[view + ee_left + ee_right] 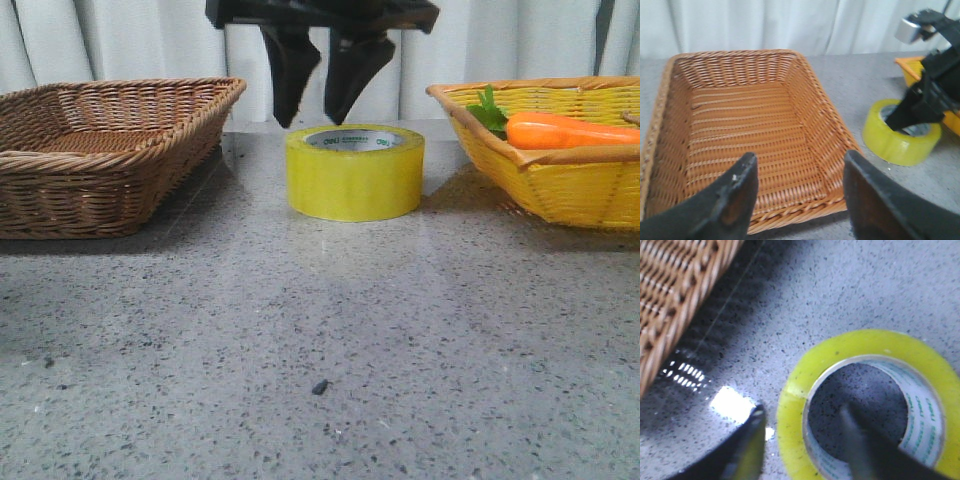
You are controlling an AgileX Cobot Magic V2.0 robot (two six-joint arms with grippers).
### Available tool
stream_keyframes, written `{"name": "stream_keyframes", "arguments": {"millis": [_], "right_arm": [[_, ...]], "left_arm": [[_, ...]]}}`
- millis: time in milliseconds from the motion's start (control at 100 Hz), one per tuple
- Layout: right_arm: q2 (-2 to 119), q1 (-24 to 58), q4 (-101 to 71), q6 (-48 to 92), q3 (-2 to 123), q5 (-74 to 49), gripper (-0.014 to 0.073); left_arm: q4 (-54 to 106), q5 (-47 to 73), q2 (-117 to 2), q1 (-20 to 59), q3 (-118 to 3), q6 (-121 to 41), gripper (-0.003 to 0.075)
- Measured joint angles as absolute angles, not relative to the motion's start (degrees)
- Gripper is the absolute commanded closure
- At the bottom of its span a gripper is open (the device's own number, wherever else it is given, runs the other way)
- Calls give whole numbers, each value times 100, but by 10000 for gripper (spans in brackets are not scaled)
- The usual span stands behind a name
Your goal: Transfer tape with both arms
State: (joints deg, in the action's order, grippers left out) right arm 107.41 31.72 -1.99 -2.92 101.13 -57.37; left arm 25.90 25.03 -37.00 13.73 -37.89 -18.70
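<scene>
The tape lies flat on the tabletop, between the brown basket and the yellow basket. Just above the tape, the right pincer hangs apart, straddling its near wall; it should lower squarely before closing. The left pincer waits apart over the brown basket.

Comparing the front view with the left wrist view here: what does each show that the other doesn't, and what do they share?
Only the front view shows the orange carrot with its green leaves, lying in the yellow basket, and the dark speck on the near tabletop. Only the left wrist view shows the left claw, open above the brown wicker basket, and that basket's woven floor. Both show the yellow tape roll lying flat on the speckled table, with the open right claw over it.
</scene>
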Motion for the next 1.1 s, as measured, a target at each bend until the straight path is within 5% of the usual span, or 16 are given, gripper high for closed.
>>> {"name": "stream_keyframes", "arguments": {"millis": [120, 290, 600, 790, 1100], "right_arm": [[10344, 3172, -199, -292, 10113, -5737, 269], [9118, 3172, -199, -269, 10113, -6111, 670], [6096, 3172, -160, -187, 9461, -6428, 660], [4539, 3172, 134, -438, 8370, -6187, 660], [3530, 3172, 481, -1072, 7467, -6178, 660]], "left_arm": [[2688, 2503, -3919, 1827, -3979, -2262, 377], [2710, 2503, -4675, 2630, -4596, -2381, 377], [2710, 2586, -7053, 3664, -6629, -2394, 368], [2710, 3556, -8656, 3678, -8183, -2345, 267], [1721, 4340, -10548, 3678, -9566, -1574, 260]]}}
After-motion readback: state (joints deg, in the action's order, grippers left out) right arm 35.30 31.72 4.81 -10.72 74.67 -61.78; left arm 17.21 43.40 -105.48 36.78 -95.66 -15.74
